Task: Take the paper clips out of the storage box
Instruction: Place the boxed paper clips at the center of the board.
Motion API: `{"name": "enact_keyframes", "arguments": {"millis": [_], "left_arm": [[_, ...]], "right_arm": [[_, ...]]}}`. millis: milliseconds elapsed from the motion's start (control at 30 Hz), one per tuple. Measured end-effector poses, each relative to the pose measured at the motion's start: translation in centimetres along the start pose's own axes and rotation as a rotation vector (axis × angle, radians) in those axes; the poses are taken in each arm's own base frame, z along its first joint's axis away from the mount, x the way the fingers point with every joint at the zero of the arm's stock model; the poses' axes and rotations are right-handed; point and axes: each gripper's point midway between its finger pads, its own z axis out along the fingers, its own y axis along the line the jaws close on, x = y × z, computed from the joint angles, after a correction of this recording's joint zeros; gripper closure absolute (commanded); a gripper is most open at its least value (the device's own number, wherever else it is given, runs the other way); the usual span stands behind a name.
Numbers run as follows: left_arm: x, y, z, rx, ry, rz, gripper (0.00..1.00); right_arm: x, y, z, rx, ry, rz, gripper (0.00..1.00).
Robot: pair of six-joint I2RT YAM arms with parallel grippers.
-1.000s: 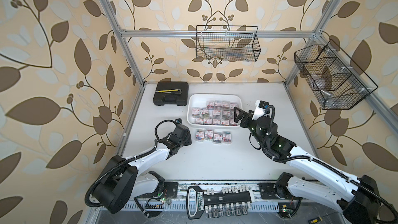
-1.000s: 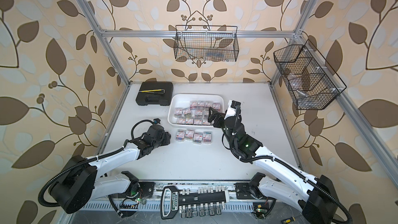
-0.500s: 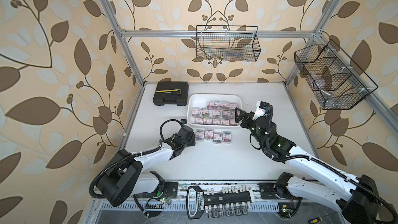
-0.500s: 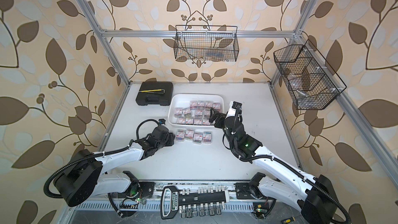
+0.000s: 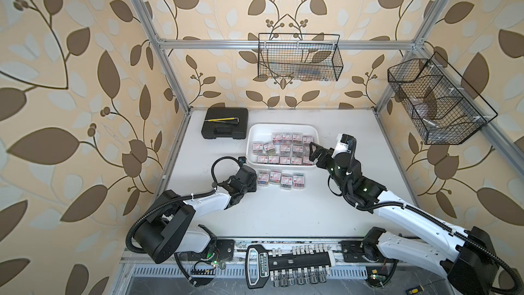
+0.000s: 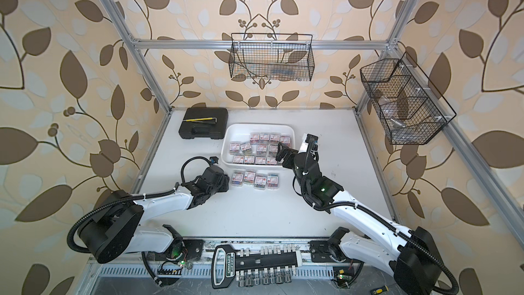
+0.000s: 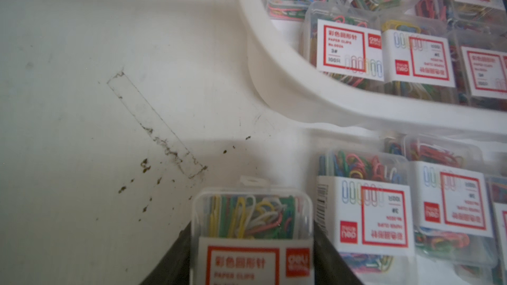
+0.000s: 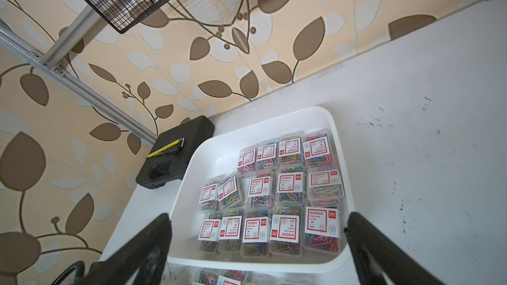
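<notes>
Well, the left claw [image 7: 251, 245] is clamped on one box of clips [image 7: 252, 215], its black fingers [image 7: 172, 259] pressed against both sides. It holds the box just beside the left end of a row of four boxes [image 5: 280, 179]. That row lies on the white table [image 5: 283, 217], close along the near edge of the white tray [image 5: 280, 126], about the middle of the frame in both top views. Whether the held box touches the table I cannot tell. Most of the paper clips [image 5: 286, 148] are in the tray, packed in rows toward its right side, with its upper left part bare. The right claw [image 5: 314, 153] hangs over the tray's lower right corner, jaws wide apart and gripping nothing. Left of the tray lies a black case [image 5: 224, 131] with a yellow tool [image 5: 224, 120] on its lid.
</notes>
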Motion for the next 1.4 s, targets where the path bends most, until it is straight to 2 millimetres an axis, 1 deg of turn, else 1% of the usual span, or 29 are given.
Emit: {"name": "enact_keyframes", "arguments": {"millis": [300,400,567,633,700,833,900,967,1000,1067,1133,1200,1233,1300,1400], "left_arm": [[-0.7,0.1,0.1,-0.013,-0.028,0.010,0.45],[-1.1,0.0,0.1,-0.018,-0.040,0.009,0.40],[-2.3,-0.5,0.0,-0.011,-0.068,0.005,0.26],[-2.6,-0.7,-0.1,-0.005,-0.076,0.000,0.23],[-2.6,-0.7,-0.1,-0.004,-0.078,-0.004,0.25],[-2.6,-0.7,-0.1,-0.007,-0.080,-0.013,0.36],[-2.7,-0.5,-0.3,-0.009,-0.092,-0.024,0.37],[-2.5,0.0,-0.7,-0.016,-0.103,-0.037,0.35],[-2.3,0.3,-0.9,-0.018,-0.107,-0.044,0.35],[-2.1,0.7,-1.4,-0.012,-0.116,-0.058,0.36],[-2.0,0.9,-1.8,-0.003,-0.129,-0.076,0.38],[-2.1,1.0,-2.2,0.004,-0.139,-0.089,0.41],[-2.2,1.0,-2.3,0.007,-0.143,-0.099,0.42],[-2.3,1.2,-2.2,0.008,-0.143,-0.113,0.44],[-2.3,1.7,-1.9,-0.006,-0.136,-0.129,0.47]], "right_arm": [[0.8,-0.9,0.9,0.039,0.016,-0.009,0.00],[0.7,-1.2,0.9,0.046,0.013,-0.008,0.00],[1.0,-2.1,1.1,0.067,0.018,-0.008,0.00],[1.2,-2.5,1.1,0.080,0.022,-0.010,0.00],[1.3,-2.9,1.2,0.089,0.023,-0.008,0.00],[1.4,-3.1,1.2,0.089,0.029,-0.002,0.00],[1.4,-2.6,0.9,0.068,0.039,0.006,0.00],[1.1,-1.2,0.4,0.029,0.046,0.012,0.00],[1.0,0.1,-0.1,-0.001,0.052,0.010,0.00],[0.3,3.5,-1.3,-0.081,0.059,0.010,0.00],[-1.0,7.4,-2.9,-0.181,0.057,0.025,0.00],[-2.4,10.5,-4.3,-0.270,0.053,0.050,0.00],[-3.1,11.5,-4.8,-0.303,0.050,0.062,0.00],[-4.0,12.7,-5.3,-0.339,0.048,0.075,0.00],[-4.3,13.6,-5.3,-0.358,0.061,0.074,0.00]]}}
